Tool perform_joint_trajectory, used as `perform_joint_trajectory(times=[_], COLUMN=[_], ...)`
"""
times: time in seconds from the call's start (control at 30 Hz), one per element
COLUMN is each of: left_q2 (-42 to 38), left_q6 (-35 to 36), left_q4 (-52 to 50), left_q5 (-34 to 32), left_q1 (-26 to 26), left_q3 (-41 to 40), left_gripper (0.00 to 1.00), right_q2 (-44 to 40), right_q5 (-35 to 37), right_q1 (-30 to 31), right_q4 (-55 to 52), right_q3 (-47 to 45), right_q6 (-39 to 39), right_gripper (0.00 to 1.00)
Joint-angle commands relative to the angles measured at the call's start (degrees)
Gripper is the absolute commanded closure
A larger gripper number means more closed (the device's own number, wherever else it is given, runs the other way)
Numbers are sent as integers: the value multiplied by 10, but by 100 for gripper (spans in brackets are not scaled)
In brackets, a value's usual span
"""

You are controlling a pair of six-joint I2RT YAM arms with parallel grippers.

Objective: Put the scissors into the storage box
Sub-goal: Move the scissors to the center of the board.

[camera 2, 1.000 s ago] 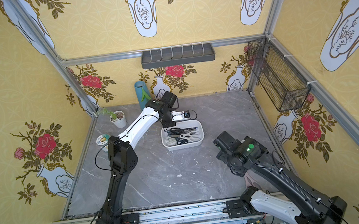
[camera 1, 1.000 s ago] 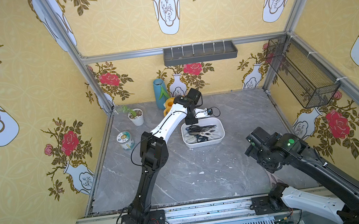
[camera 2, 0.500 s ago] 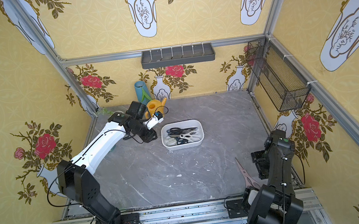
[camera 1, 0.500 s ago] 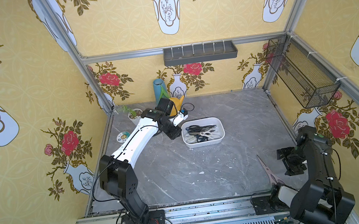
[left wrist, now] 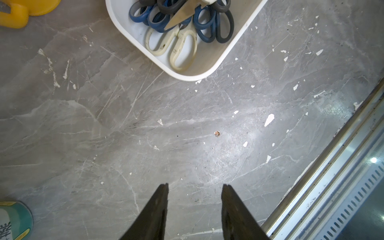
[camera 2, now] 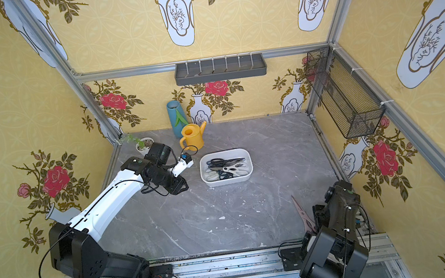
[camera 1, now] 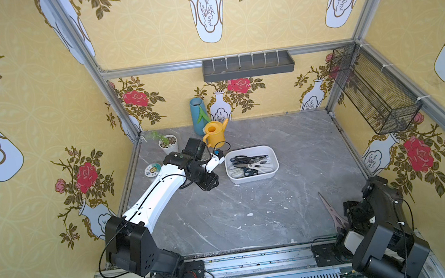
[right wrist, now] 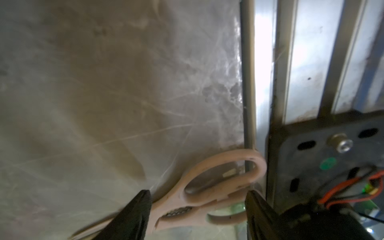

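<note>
Partly hidden: pinkish scissors [camera 1: 330, 209] handles.

Blurred in the right wrist view: pink scissors [right wrist: 209, 187], blades cut off at the edge. Storage box [left wrist: 209, 70] cropped in the left wrist view.

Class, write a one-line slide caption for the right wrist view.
Right gripper straddling the handles of the pinkish-beige scissors at the marble tabletop's front edge, jaws open on either side.

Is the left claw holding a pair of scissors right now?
No, the left claw stands open over bare table, with nothing between its fingers.
</note>
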Motion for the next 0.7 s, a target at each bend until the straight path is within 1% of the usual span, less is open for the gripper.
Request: perform_joint_trajectory(times=[0.0, 0.03, 0.1, 0.17, 0.2, 0.27, 0.37, 0.43, 0.53, 0.67], left_q2=[-8, -10, -14, -17, -17, -18, -20, -22, -29, -38], left_q6=[5, 7, 6, 9, 10, 11, 12, 12, 11, 5], left_q4=[6, 6, 7, 8, 9, 9, 14, 15, 18, 19], left_q5=[2, 2, -2, -5, -7, -10, -12, -14, -15, -10], left_q1=[0, 0, 1, 1, 3, 5, 11, 15, 24, 37], left_q3=[-9, -12, -16, -20, -20, -22, -23, -25, -27, -27], left_gripper=[53, 53, 53, 53, 53, 54, 53, 54, 54, 53], right_q2=[26, 48, 91, 114, 121, 142, 190, 237, 291, 317], right_q5=[-23, -43, -60, -43, -29, -15, -12, -3, 10, 14], right_q1=[2, 5, 30, 111, 157, 229, 306, 358, 397, 402], right_q4=[108, 151, 193, 218, 224, 233, 251, 252, 233, 219], right_q3=[-29, -40, -42, -23, -7, 24, 65, 104, 152, 174], right_q6=[-10, -22, -18, 12, 29, 68, 111, 127, 135, 132], right_gripper=[28, 31, 38, 44, 44, 47, 54, 58, 60, 66])
